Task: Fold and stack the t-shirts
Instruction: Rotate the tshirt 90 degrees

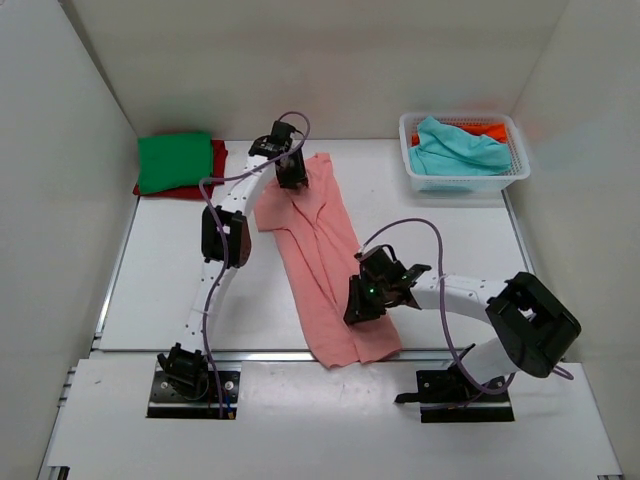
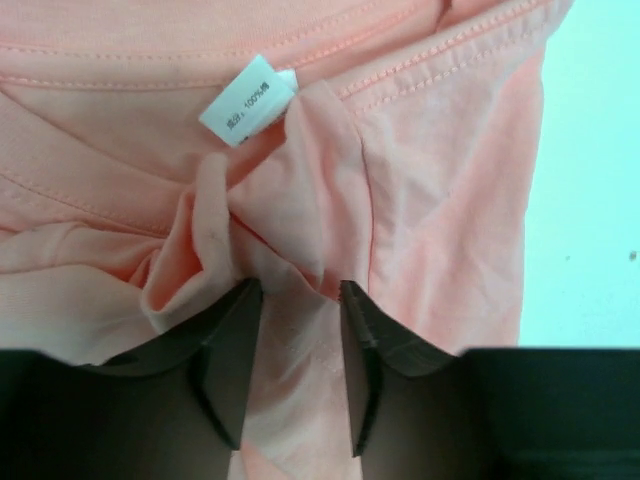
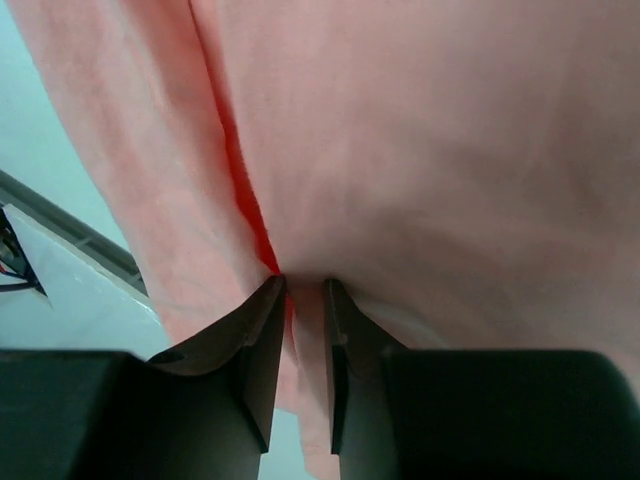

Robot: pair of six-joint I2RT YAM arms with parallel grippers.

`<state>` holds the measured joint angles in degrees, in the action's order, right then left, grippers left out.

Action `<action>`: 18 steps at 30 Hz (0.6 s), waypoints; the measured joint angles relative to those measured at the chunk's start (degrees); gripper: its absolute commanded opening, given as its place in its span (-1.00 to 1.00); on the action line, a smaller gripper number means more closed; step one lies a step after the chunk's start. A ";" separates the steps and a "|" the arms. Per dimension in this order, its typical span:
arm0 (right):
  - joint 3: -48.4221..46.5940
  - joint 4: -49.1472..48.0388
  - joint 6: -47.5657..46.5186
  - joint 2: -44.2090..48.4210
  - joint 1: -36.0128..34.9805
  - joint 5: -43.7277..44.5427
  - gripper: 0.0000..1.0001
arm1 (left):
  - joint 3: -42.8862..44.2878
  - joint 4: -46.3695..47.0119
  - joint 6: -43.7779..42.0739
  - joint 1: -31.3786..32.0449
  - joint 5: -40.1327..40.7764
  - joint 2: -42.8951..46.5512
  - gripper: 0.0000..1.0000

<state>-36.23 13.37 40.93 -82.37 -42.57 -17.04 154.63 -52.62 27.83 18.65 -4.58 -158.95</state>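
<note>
1. The salmon-pink t-shirt (image 1: 325, 265) lies as a long narrowed strip slanting across the middle of the table (image 1: 170, 270), collar end far, hem end near
2. The left gripper (image 2: 300, 290) is opening at bunched cloth just below the collar label (image 2: 247, 100). The right gripper (image 3: 305, 285) is part open over a fold near the hem
3. The green t-shirt (image 1: 175, 160) sits on the red t-shirt (image 1: 218, 160) at far left, while the teal t-shirt (image 1: 455, 150) and orange t-shirt (image 1: 490, 128) wait in the basket (image 1: 465, 183) at far right. Neither group lies between the two grippers
</note>
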 measured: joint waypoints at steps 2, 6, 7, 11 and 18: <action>-1.22 0.90 -0.66 -0.44 -0.37 0.50 -0.50 | 0.17 -0.31 -0.31 0.09 -0.96 0.13 0.14; -7.02 5.27 -4.96 -0.46 1.07 2.86 -0.32 | -4.68 1.25 -0.15 -0.24 -3.63 3.41 0.54; -9.44 6.19 -6.47 -0.46 1.60 3.52 -0.33 | -8.31 2.36 0.46 -0.46 -4.48 5.73 0.54; -21.66 7.04 -12.76 -2.60 3.06 5.27 -0.37 | -23.34 6.54 2.95 -2.84 -6.64 17.40 0.43; -40.50 5.05 -21.70 -18.49 4.02 5.86 -0.43 | -40.68 12.57 4.55 -13.38 -5.07 35.10 0.37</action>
<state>-76.73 18.41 19.22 -100.86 -38.54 -11.18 113.95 -40.05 32.38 5.28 -9.65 -123.85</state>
